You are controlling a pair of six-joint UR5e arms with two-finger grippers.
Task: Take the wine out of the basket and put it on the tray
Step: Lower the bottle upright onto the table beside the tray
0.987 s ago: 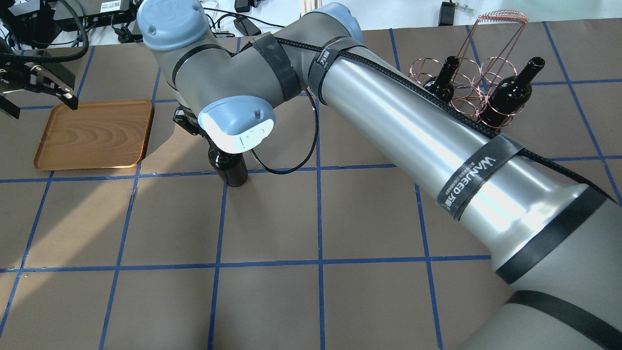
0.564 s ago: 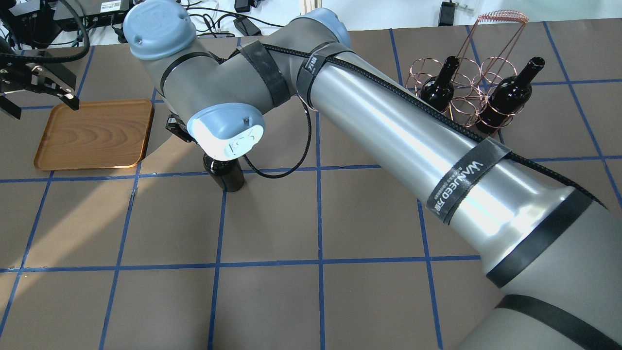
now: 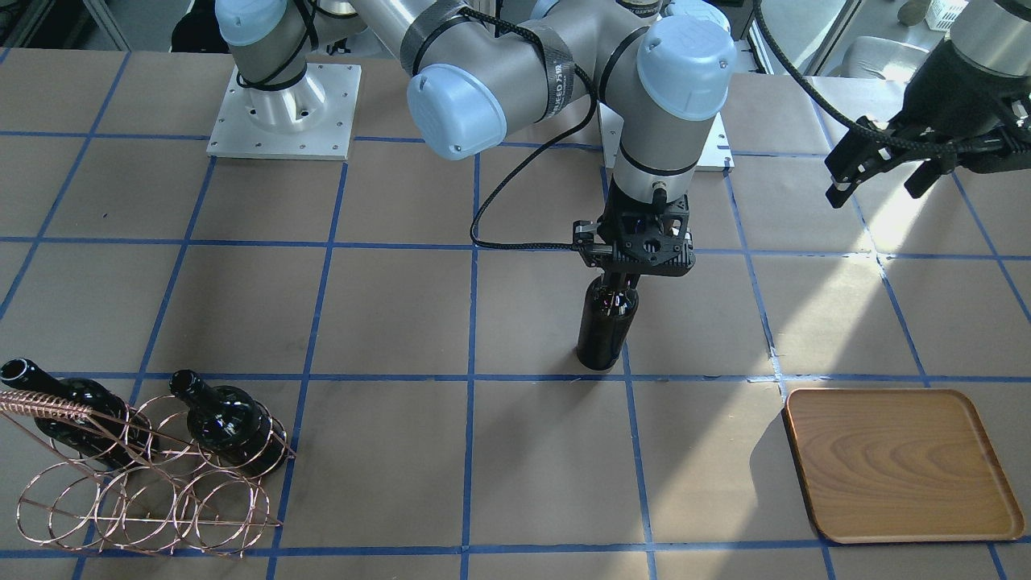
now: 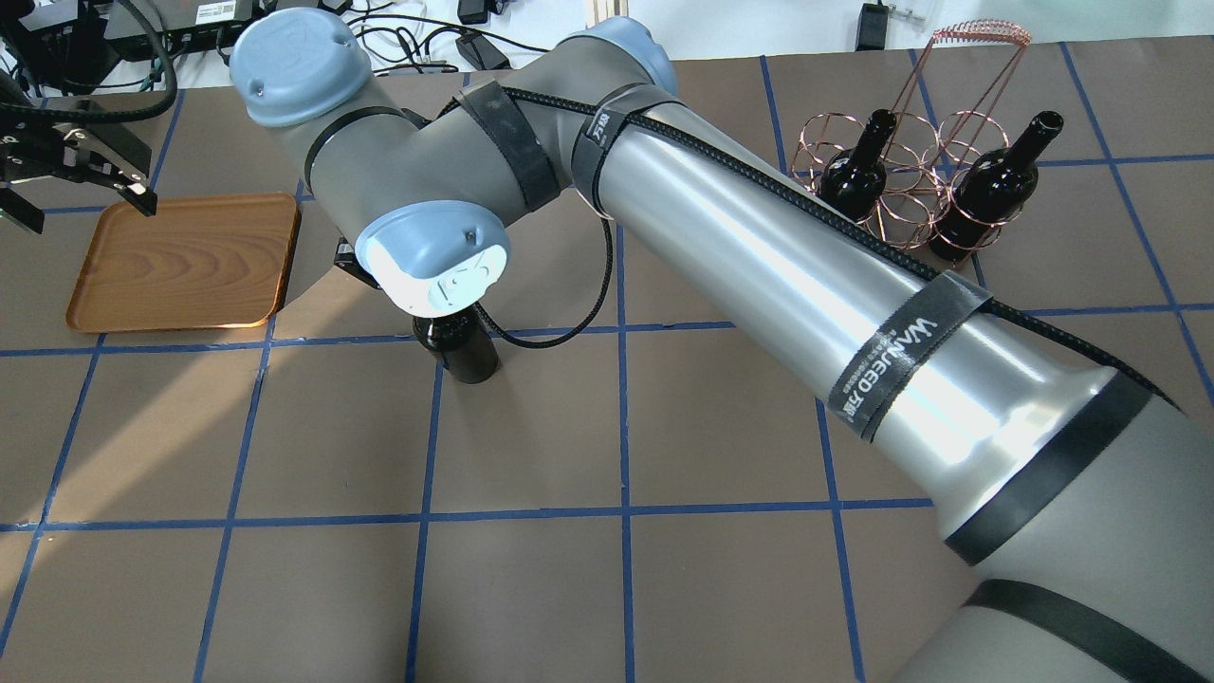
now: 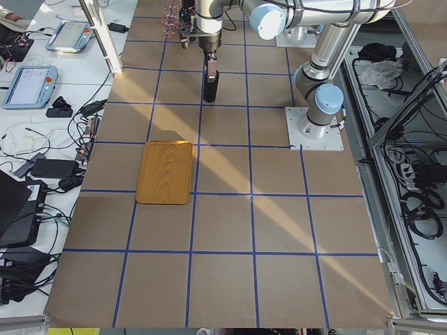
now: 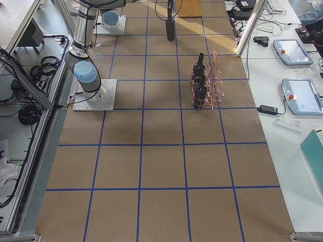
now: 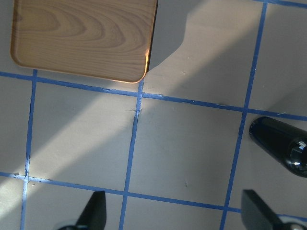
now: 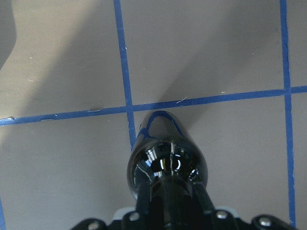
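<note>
My right gripper is shut on the neck of a black wine bottle and holds it upright over a blue grid line near the table's middle. The bottle also shows in the overhead view and in the right wrist view. Its base touches the table. The wooden tray lies flat and bare, well to the bottle's left. My left gripper is open and empty, high above the bare table, short of the tray's near edge. The copper wire basket holds two more bottles.
The table is brown paper with a blue tape grid. The right arm's long forearm spans the table from lower right to centre. Cables and devices lie beyond the far edge. The left arm's base plate sits on the table.
The right wrist has shifted a little left toward the tray with the bottle in its grip; the bottle's base sits slightly nearer in the overhead view. The left gripper has not moved.
</note>
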